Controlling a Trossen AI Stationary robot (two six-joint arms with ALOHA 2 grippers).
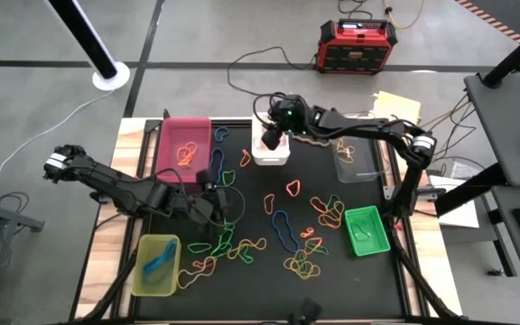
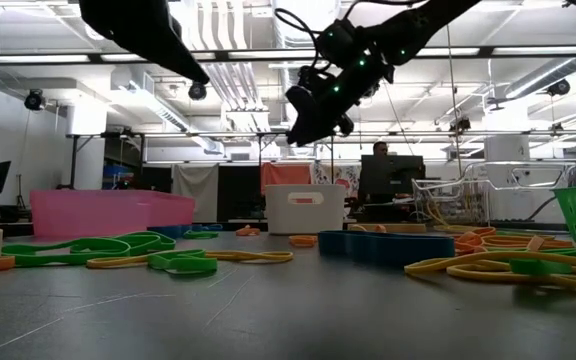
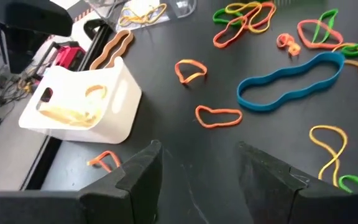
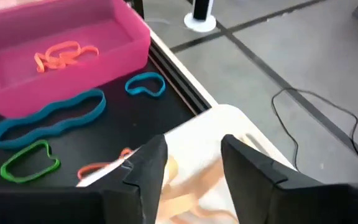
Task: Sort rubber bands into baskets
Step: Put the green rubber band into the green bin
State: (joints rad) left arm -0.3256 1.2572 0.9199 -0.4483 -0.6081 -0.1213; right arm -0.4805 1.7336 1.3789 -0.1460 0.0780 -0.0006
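We found the right gripper hanging over the white basket at the far edge of the worktop, its fingers parted with nothing between them. Through that arm's wrist camera we saw tan rubber bands lying inside the white basket just beneath those fingers. The left gripper hovered high over the middle of the dark mat, released and empty; in its wrist view we saw bare mat between its fingers.

We noted the pink basket just beside the white one, holding several orange rubber bands. The clear basket stood on the white one's other side, near the far right corner. The green basket sat on the right side of the mat with a green band in it, and the yellow-green basket sat at the near left with a blue band inside.

Many loose rubber bands in orange, yellow, green and blue lay scattered across the mat between the baskets. A long blue loop lay ahead of the left gripper, near two small orange loops.
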